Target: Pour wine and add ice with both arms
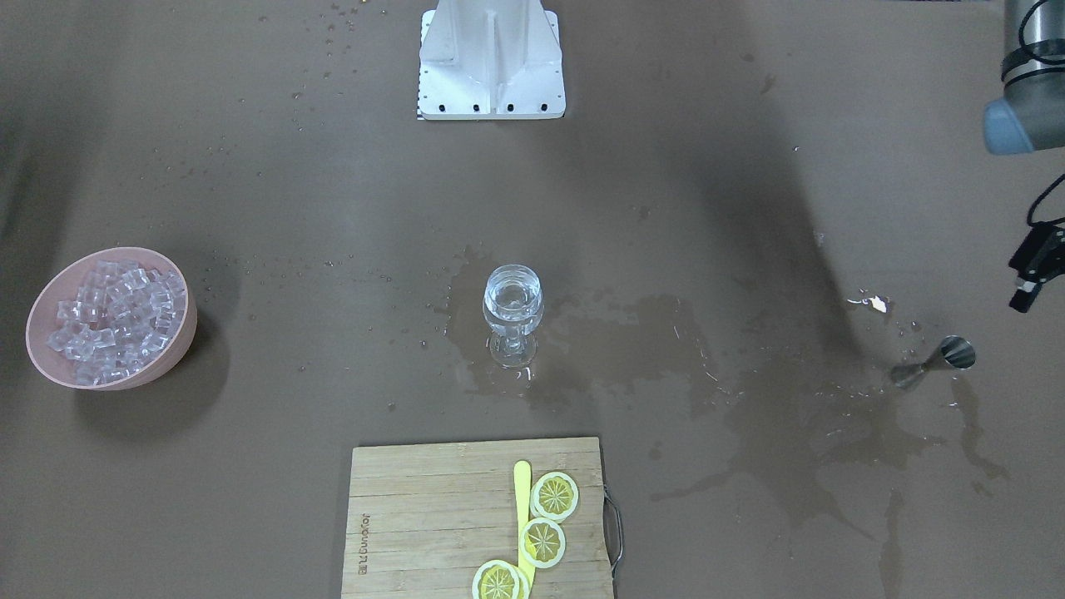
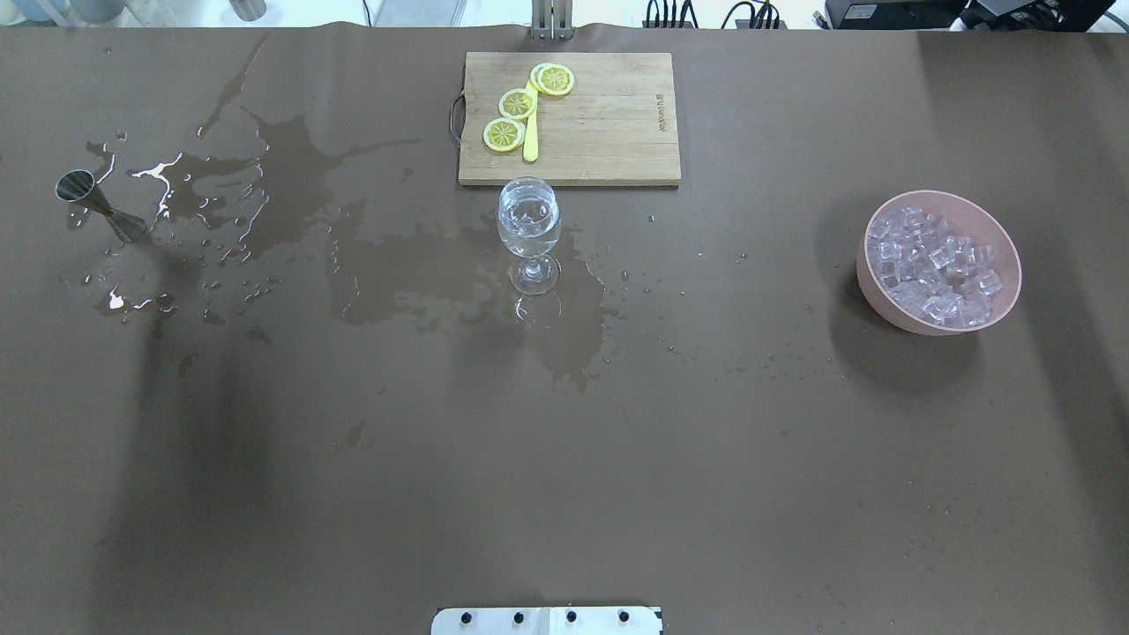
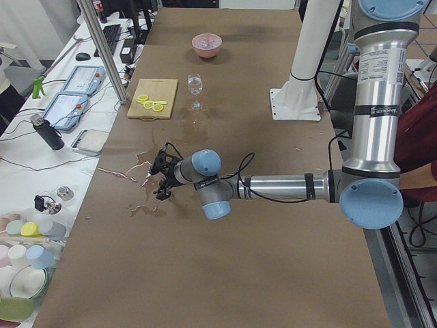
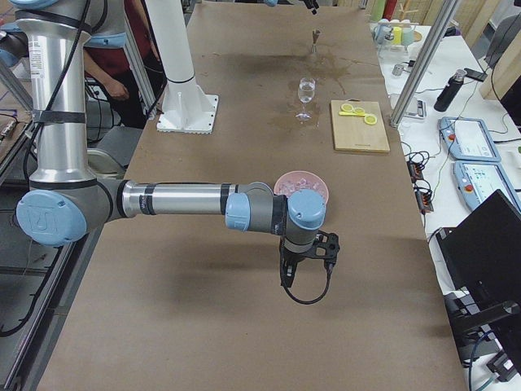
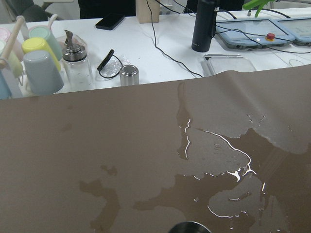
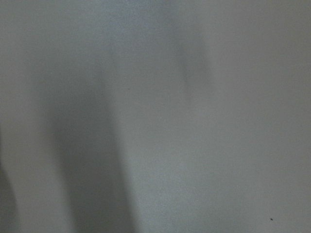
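1. I see a long table (image 2: 564, 459) under a brown sheet. Dark wet patches (image 2: 291, 176) spread from its centre out toward 9 o'clock, as seen from the robot's place.
2. A white bench (image 5: 160, 48) runs along the table's 12 o'clock side, crowded with pastel cups (image 5: 41, 70) and a black bottle (image 5: 203, 24).
3. The white stand (image 1: 491, 75) is bolted down at the 6 o'clock edge.
4. By count: one wine glass (image 2: 529, 220), one metal jigger (image 2: 88, 198), one pink bowl (image 2: 869, 291), one cutting board (image 2: 617, 132), four lemon slices (image 2: 517, 103), one yellow stick (image 2: 530, 145) and two arms.
5. The glass stands upright near the centre, in the wet, holding the wine (image 2: 528, 214) – clear liquid low in the bowl of the glass.
6. The pink bowl sits well off at 3 o'clock from the glass, heaped with ice (image 2: 935, 265) – too many cubes to count.
7. The board lies just at 12 o'clock from the glass, with the slices and stick on it.
8. The jigger is far out at 9 o'clock among the puddles. I cannot tell whether it holds anything.
9. The left gripper (image 3: 164, 179) hangs near the jigger, and its fingers stand wide open.
10. The right gripper (image 4: 308, 259) hangs past the bowl, at 3 o'clock from it. It is spread wide open.
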